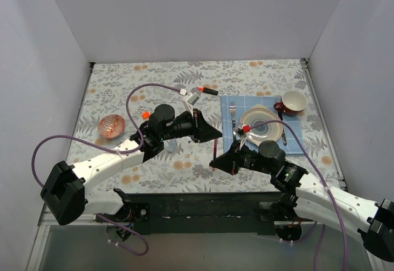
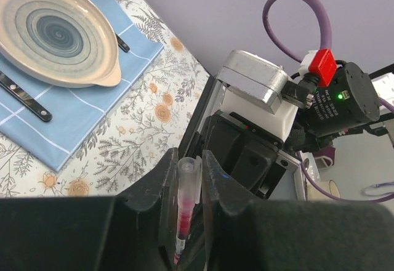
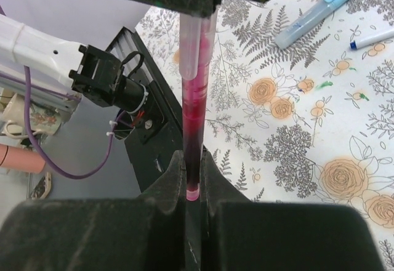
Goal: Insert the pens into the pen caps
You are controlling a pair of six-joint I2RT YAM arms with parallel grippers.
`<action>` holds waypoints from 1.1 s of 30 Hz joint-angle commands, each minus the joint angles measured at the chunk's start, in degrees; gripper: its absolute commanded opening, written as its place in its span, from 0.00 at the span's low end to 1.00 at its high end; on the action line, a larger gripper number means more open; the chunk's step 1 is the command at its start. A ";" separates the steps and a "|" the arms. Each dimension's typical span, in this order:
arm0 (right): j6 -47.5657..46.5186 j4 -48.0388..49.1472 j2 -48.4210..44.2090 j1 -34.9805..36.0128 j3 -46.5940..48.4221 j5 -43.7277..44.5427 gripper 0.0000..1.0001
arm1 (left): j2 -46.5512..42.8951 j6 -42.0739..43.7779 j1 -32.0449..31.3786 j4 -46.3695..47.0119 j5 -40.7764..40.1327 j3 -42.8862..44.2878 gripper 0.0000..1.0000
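Observation:
A thin maroon-red pen (image 1: 214, 151) is held in the air between my two grippers. My left gripper (image 2: 188, 160) is shut on the translucent maroon-red cap (image 2: 186, 188), which sits over the pen's upper end. My right gripper (image 3: 193, 160) is shut on the pen's lower end (image 3: 193, 141). In the top view the left gripper (image 1: 215, 135) is just above the right gripper (image 1: 217, 162). A light-blue marker (image 3: 320, 9) and a white pen (image 3: 372, 39) lie on the cloth. A black marker (image 1: 210, 90) with an orange-red end lies at the back. A small orange-red cap (image 1: 145, 115) lies by the left arm.
A blue placemat (image 1: 234, 108) at the right carries a striped plate (image 1: 266, 118), a fork (image 1: 233, 114) and a knife (image 1: 283, 133). A red-and-white cup (image 1: 294, 101) stands behind it. An orange bowl (image 1: 112, 125) stands at the left. White walls enclose the table.

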 commanded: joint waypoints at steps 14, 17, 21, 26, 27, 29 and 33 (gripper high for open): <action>-8.89 1.67 5.28 -5.38 19.25 20.71 0.01 | 0.08 -18.79 -2.45 25.71 6.78 -20.76 0.00; -9.51 2.55 7.57 -7.93 21.71 19.20 0.01 | 1.66 -19.49 -3.50 26.78 5.99 -21.20 0.00; -10.21 4.31 9.59 -12.14 23.56 16.48 0.01 | 2.98 -18.09 -5.26 24.68 3.18 -20.76 0.00; -8.72 8.70 12.75 -17.51 24.79 8.93 0.01 | 7.27 -18.87 -6.76 29.49 1.25 -23.13 0.00; -8.89 11.14 13.28 -17.86 25.05 7.96 0.01 | 8.42 -19.57 -6.84 31.42 2.03 -23.48 0.00; -9.95 12.22 15.30 -18.92 26.19 3.85 0.01 | 10.44 -21.51 -7.20 35.73 2.82 -24.01 0.00; -12.32 12.13 20.48 -19.80 30.50 -2.15 0.01 | 13.26 -20.81 -8.78 36.19 2.74 -22.44 0.00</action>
